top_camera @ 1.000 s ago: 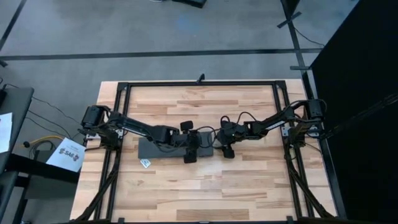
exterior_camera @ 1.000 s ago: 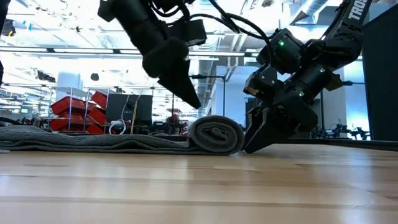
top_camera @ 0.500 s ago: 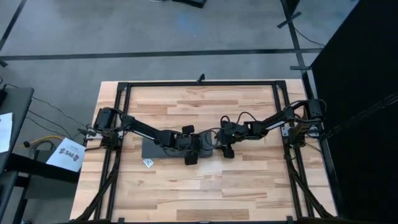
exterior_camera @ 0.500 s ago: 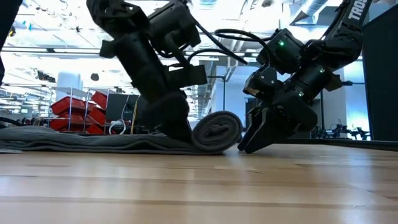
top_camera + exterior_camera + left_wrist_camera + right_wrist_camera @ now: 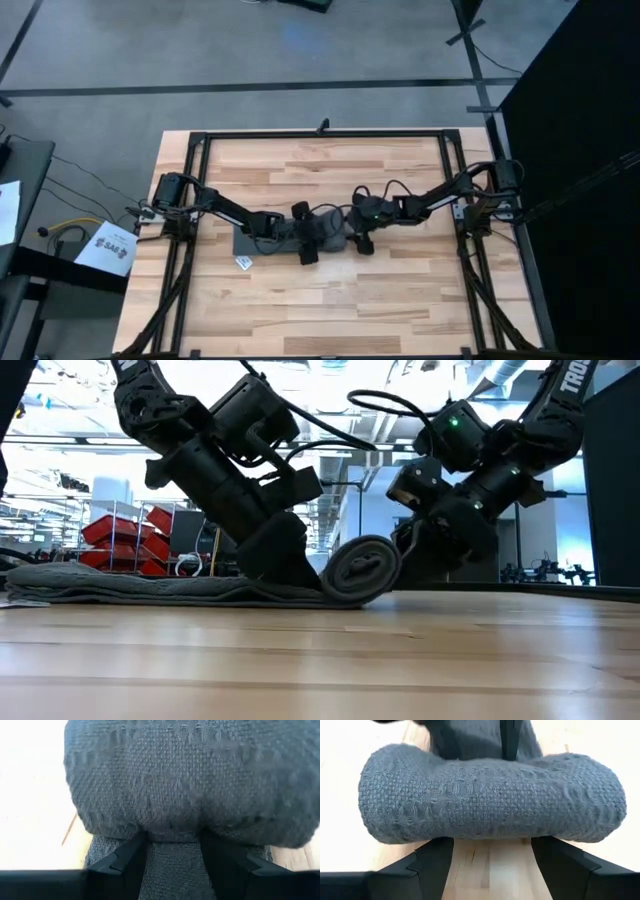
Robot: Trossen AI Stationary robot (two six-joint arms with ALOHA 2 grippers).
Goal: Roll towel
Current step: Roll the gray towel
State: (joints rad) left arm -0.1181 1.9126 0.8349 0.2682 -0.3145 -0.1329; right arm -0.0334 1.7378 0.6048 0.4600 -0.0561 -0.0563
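The dark grey towel lies mid-table, its right end wound into a roll [image 5: 362, 568] and the rest lying flat [image 5: 120, 588] toward the left. Its white label [image 5: 238, 263] shows at the near left corner. My left gripper [image 5: 172, 845] stands open on the flat part, right against the roll's left side. From the right, my right gripper [image 5: 492, 847] stands open against the roll [image 5: 490, 795]. In the high view the roll [image 5: 335, 232] sits between both grippers. My left gripper comes slanting down from the left, its two spread fingertips [image 5: 132, 851] set on the flat layer [image 5: 172, 870] and butting the roll's lower left side [image 5: 172, 827]. My right gripper comes slanting down from the right. Its spread fingertips [image 5: 437, 854] meet the roll's lower right side [image 5: 492, 832] just above the table.
The wooden table top [image 5: 330, 300] is bare toward its near edge, and a black frame [image 5: 320, 133] runs around it. Beyond the table, red racks [image 5: 120, 535] stand in the room.
My left gripper has come down from above the roll onto the flat towel just left of it. The roll has shifted slightly toward the right edge, and the flat part's left end has been drawn rightward after it.
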